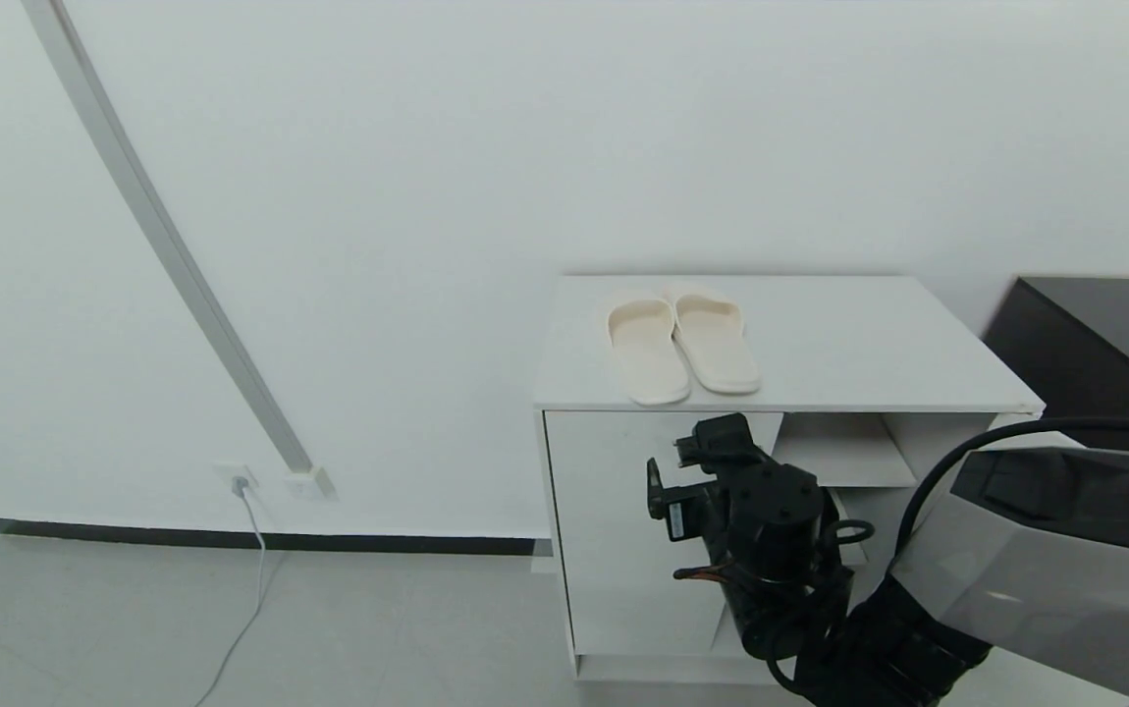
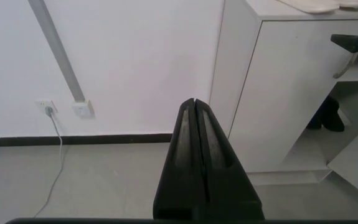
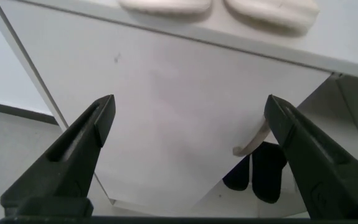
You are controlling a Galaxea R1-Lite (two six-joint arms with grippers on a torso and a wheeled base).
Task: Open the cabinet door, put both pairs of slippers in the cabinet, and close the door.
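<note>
On top of the cabinet [image 1: 869,344] sit cream slippers [image 1: 682,349]; black slippers [image 3: 259,174] lie inside. Right claw [image 3: 191,102], spread wide, faces the door [image 1: 614,530]; left claw [image 2: 194,104] is pressed together. Risk: a lifting claw catches the top edge and knocks the slippers off.

White wall [image 1: 427,147], plain, even light. Grey trunking strip [image 1: 162,236] runs diag down it to a small white box [image 1: 309,483]. Socket [image 1: 236,479] just beside the box, plug in. White cable [image 1: 255,579] drops from the plug and trails over the floor [image 1: 378,628]. Floor is light grey tile, slight sheen. Black skirting [image 1: 231,539] along wall base. Dark unit [image 1: 1085,353] far right, by the wall.
</note>
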